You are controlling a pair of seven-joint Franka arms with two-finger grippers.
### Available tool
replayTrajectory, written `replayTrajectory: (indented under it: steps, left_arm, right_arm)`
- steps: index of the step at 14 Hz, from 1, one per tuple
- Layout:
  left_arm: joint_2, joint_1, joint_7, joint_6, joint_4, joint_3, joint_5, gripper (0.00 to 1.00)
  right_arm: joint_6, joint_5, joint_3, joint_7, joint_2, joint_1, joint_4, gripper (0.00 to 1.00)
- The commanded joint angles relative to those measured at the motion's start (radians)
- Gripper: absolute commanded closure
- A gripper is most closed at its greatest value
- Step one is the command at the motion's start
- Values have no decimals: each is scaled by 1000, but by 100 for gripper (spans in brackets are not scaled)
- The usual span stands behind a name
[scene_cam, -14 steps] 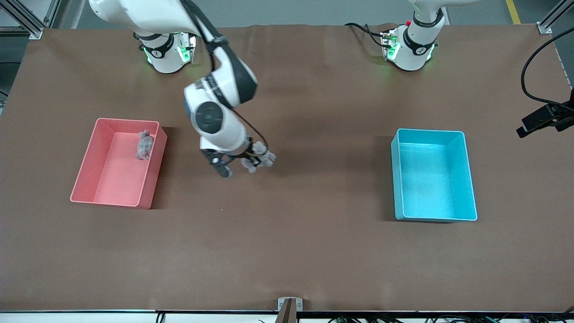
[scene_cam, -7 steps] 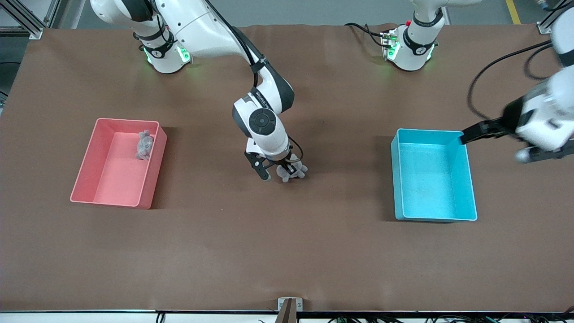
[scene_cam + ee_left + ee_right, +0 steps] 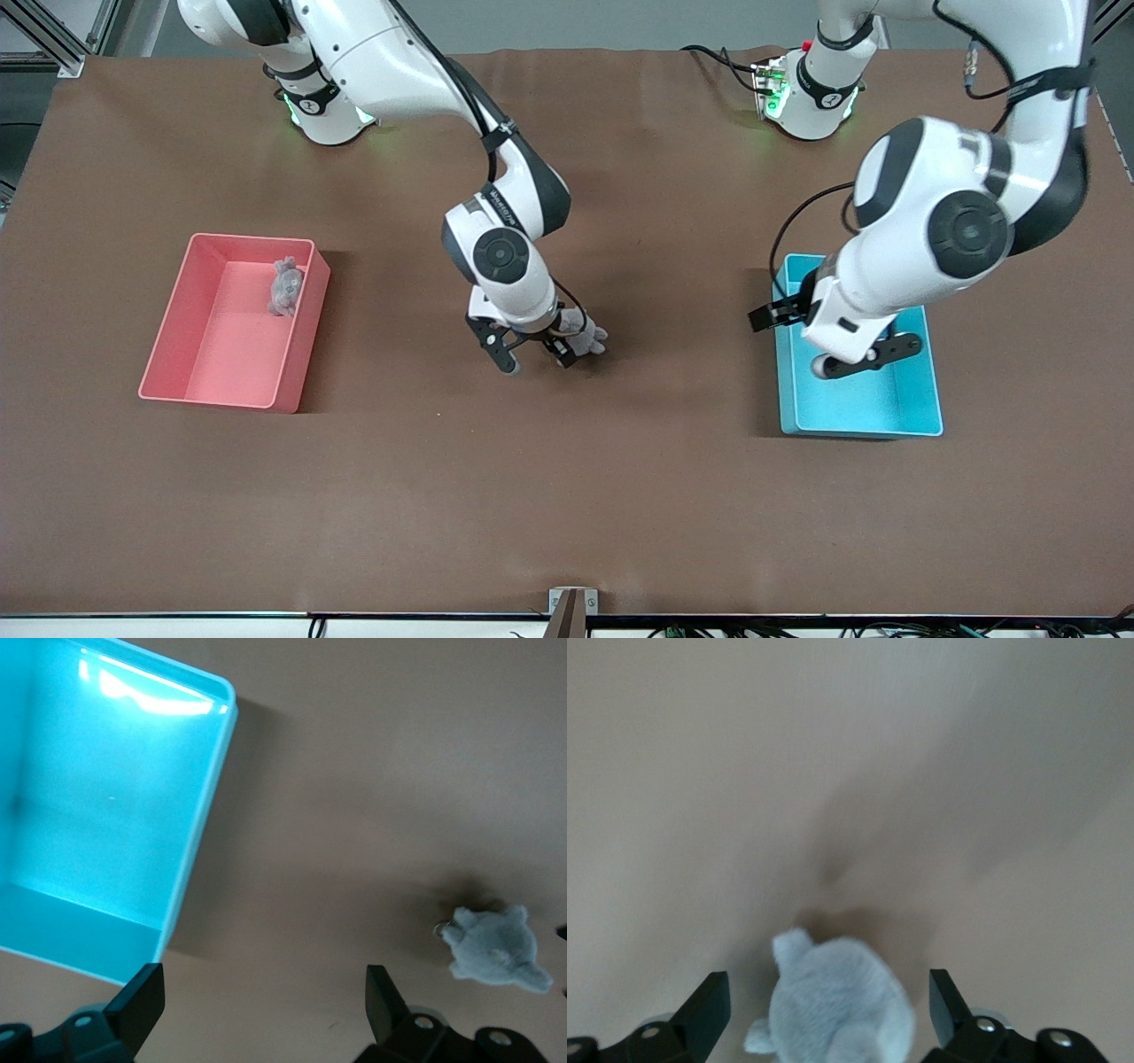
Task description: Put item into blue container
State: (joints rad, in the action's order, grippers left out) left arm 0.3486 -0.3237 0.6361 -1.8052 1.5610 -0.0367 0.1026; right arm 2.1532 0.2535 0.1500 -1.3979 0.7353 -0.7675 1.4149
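Plush (image 3: 586, 338) lies mid-table, at 9 o'clock from the blue bin (image 3: 921, 416), below the right gripper's (image 3: 534, 354) spread fingers – looks soft, light, squashy, so you'd pinch its round body – left gripper (image 3: 828, 341) hangs over the bin, fingers apart, empty.

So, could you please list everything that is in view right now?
Blue container: one, cyan, on the table toward the left arm's end.
Pink bin: one, pink, toward the right arm's end.
Plush toys: two, grey; one inside the pink bin against its wall, one on the table mid-way between the bins.
Table: one, brown.
Right gripper: fingers open, above the mid-table plush toy.
Left gripper: fingers open, over the blue container.
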Motion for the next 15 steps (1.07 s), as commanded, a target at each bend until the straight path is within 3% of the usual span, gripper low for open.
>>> replayTrajectory:
  steps: [1, 3, 5, 7, 12, 15]
  left_arm:
    - [56, -55, 115, -98, -15, 8, -1, 0]
    - [84, -92, 184, -155, -16, 8, -1, 0]
    - [112, -142, 229, -201, -18, 8, 6, 0]
    - [145, -193, 314, -270, -19, 8, 6, 0]
    - [262, -311, 483, -489, -21, 8, 8, 0]
    - [323, -343, 522, -563, -22, 6, 12, 0]
  right_arm:
    - [-206, -5, -17, 230, -112, 117, -8, 0]
    - [-286, -14, -13, 385, -195, 192, 48, 0]
    - [-285, -25, -13, 529, -304, 276, 180, 0]
    - [-285, -39, -13, 545, -394, 394, 278, 0]
    - [-335, -30, -16, 758, -488, 724, 386, 0]
    - [-316, -25, -18, 770, -545, 822, 502, 0]
